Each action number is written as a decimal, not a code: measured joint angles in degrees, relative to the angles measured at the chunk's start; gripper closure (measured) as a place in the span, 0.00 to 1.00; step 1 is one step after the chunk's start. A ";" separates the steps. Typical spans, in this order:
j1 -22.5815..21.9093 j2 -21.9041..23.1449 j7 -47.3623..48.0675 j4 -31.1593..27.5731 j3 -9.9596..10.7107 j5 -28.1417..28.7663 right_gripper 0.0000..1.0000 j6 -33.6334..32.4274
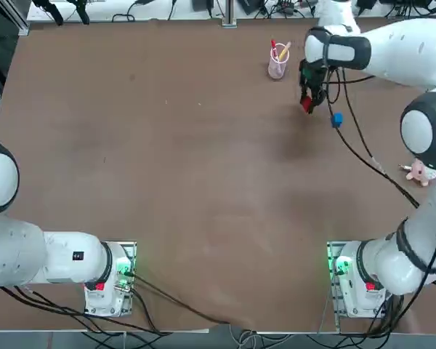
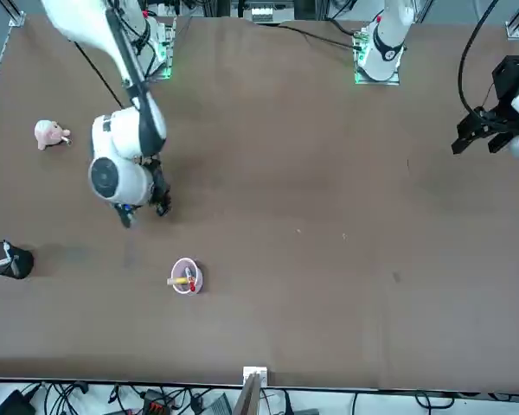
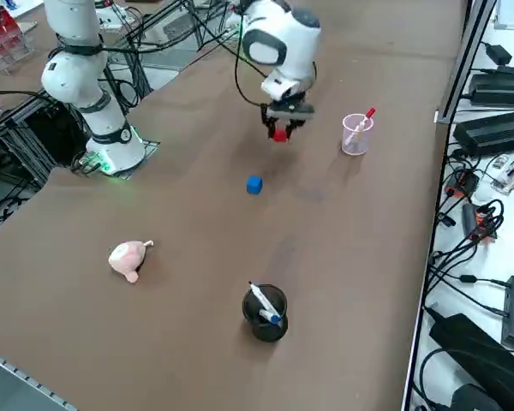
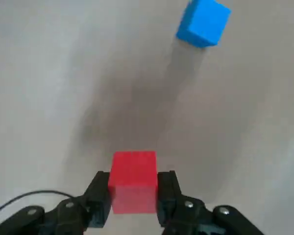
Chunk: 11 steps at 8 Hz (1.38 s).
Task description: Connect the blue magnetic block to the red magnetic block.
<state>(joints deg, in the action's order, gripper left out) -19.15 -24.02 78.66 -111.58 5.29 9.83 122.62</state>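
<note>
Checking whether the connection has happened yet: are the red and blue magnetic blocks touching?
Apart. The right wrist view shows bare table between the red block, clamped in the right end effector, and the blue block.

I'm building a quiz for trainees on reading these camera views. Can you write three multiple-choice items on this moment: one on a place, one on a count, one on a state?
1. Where is the blue magnetic block?
A. on the bare table, apart from the red one
B. inside the clear cup
C. on top of the pink plush toy

2. How many cups holding pens stand on the table?
A. none
B. two
C. four

3. What is the right pincer doing?
A. hanging open over the blue block
B. shut on the red magnetic block
C. gripping a pen

Answers:
1. A, since the right side view shows it alone on the table, clear of the red block.
2. B, a clear cup and a black cup.
3. B, since the wrist view shows both fingers pressed against the red block's sides.
</note>
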 joint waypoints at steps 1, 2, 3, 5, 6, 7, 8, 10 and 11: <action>1.03 -0.25 1.80 -1.39 0.01 2.68 0.51 1.75; 2.15 -0.18 2.51 -2.75 0.00 4.86 0.51 3.30; 3.32 -0.02 2.76 -4.21 0.00 6.75 0.51 5.73; 5.00 0.29 2.75 -7.21 0.00 9.94 0.51 10.42; 5.34 0.55 2.75 -8.84 -0.02 10.52 0.51 12.41; 5.92 0.89 2.75 -10.48 -0.03 10.64 0.51 14.19; 6.78 1.30 2.17 -11.73 -0.04 10.64 0.51 14.87; 9.06 2.00 -1.53 -13.64 -0.07 11.94 0.51 15.19; 10.52 2.57 -4.95 -14.91 -0.07 13.96 0.51 15.33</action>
<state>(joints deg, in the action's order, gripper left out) -8.63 -21.45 73.71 -126.50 5.23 23.79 137.95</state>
